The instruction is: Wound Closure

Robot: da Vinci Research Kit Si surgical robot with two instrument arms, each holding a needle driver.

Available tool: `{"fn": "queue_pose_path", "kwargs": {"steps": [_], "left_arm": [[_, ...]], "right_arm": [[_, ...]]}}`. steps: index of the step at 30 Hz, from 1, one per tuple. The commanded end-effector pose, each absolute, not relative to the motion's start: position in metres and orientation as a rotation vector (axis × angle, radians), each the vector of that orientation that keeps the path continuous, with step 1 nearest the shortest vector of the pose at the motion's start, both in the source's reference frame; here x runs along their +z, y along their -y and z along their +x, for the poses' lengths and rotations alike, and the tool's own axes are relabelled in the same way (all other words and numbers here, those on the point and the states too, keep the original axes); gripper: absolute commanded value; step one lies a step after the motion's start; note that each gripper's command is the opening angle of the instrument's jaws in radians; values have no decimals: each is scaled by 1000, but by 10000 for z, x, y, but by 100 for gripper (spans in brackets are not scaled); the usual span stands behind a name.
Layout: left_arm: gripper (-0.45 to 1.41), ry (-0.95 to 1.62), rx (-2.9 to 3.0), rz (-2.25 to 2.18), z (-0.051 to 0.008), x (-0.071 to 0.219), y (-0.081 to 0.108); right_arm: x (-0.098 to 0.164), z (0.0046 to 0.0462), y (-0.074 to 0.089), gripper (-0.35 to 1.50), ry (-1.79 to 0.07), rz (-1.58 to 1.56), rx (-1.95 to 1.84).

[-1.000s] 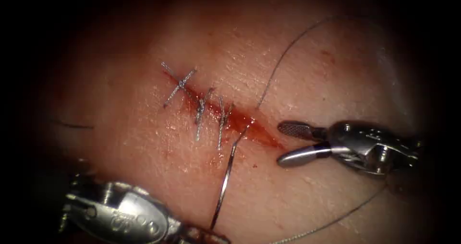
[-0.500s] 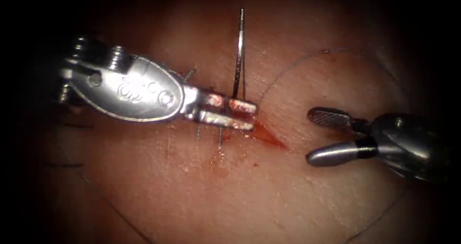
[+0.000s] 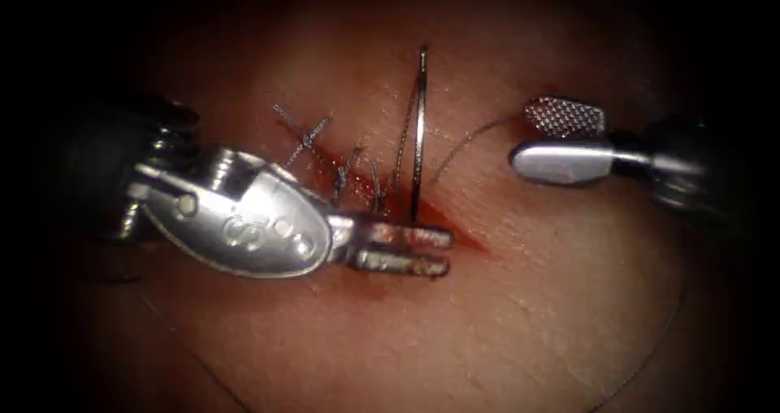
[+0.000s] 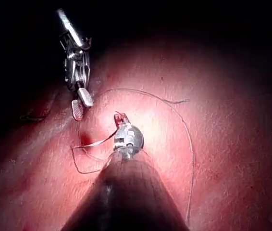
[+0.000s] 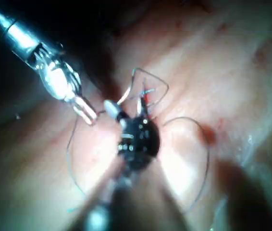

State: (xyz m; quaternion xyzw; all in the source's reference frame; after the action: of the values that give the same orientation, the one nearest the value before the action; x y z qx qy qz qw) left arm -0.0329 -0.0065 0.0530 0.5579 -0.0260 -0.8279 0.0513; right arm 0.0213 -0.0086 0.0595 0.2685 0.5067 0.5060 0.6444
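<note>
Left tool (image 3: 406, 250): polished metal, glossy, smeared red at tips. Right tool (image 3: 561, 141): bright metal, one pad (image 3: 565, 116) cross-hatched. Needle (image 3: 419, 136): thin shiny steel. Tissue (image 3: 528, 283): moist, finely pebbled, glistening.

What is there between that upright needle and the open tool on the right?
In the endoscope view, a strand of thread crosses bare tissue between the needle, held by the left tool, and the open right tool.

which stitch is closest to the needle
The rightmost stitch, just left of the needle held by the left hand; the crossed one sits farthest.
</note>
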Motion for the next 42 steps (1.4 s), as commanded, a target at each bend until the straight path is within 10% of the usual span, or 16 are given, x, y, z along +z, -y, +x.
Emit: {"fn": "queue_pose_path", "kwargs": {"steps": [1, 42], "left_arm": [[-45, 99, -2512, 1683, -336, 543, 76], [-45, 285, -2428, 1609, -345, 555, 105]], "right_arm": [[609, 227, 95, 66, -1112, 620, 1153], [671, 270, 119, 79, -1080, 782, 1035]]}}
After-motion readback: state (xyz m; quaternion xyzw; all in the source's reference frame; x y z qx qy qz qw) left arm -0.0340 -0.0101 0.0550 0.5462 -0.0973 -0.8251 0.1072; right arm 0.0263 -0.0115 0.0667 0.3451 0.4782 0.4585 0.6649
